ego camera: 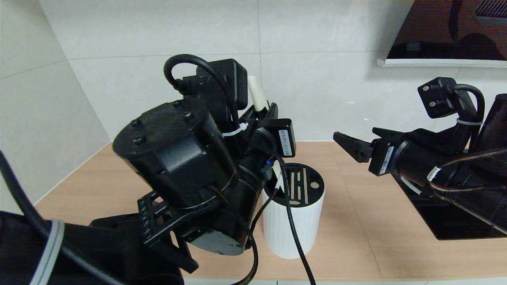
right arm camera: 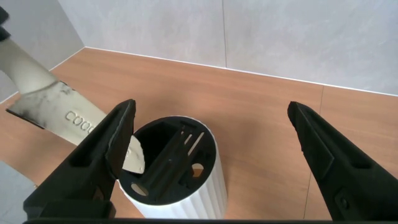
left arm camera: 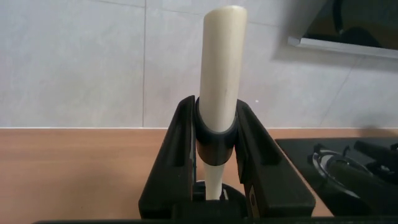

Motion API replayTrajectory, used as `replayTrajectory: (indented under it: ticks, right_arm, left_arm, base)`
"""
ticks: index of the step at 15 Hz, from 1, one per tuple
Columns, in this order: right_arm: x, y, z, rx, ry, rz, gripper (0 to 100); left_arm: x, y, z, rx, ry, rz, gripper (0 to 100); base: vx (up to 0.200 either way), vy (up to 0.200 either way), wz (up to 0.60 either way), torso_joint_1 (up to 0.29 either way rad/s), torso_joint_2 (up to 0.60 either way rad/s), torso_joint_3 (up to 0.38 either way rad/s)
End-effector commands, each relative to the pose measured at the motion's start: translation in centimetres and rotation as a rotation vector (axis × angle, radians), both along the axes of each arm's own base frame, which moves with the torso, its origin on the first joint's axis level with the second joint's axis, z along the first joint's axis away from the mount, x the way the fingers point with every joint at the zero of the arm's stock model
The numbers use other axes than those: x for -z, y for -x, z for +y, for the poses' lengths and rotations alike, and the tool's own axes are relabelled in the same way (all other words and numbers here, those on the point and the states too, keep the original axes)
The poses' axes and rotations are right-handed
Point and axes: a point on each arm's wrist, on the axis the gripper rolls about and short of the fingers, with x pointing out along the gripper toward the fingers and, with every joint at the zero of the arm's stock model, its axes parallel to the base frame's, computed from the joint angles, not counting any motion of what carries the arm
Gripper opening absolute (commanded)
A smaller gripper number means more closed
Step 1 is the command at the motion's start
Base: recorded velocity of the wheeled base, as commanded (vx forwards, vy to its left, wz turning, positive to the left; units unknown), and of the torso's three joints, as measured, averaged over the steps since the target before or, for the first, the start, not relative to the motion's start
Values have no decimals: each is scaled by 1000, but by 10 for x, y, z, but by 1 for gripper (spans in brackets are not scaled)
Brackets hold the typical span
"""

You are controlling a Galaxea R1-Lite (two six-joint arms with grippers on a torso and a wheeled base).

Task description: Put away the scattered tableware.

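Clamping the left gripper [left arm camera: 216, 124] tight on the knife [left arm camera: 221, 62] at its cream handle. Blade tilted down, tip at the dark top of the white holder [right arm camera: 186, 180], seemingly just inside an opening. Hanging the right gripper [right arm camera: 211, 109] spread wide, holding nothing, near that holder on the countertop [ego camera: 356, 221]. Looks like mid-insertion: next calls for straightening the blade over a slot, lowering, then letting go.
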Motion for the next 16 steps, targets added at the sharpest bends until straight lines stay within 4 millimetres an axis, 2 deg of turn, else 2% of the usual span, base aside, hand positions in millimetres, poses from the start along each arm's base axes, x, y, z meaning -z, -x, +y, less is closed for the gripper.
replayTrajectory:
  ticks: [1,4,10,16]
  right_arm:
    - [0,0,0,-1,0,0,100]
    - [0,0,0,-1,0,0,100]
    - [0,0,0,-1,2,0,100]
    - [2,0,1,-1,5,3,100]
  left_arm:
    - [5,-2,-2,-2,-12,9,0]
    - [11,-3,-5,0,-27,20,0]
    - [43,-9,-14,13,-108,76,0]
    - [61,-14,-22,16,-131,107,0]
  base:
    - [0,0,0,0,0,0]
    - [0,0,0,0,0,0]
    - [0,0,0,0,0,0]
    - [0,0,0,0,0,0]
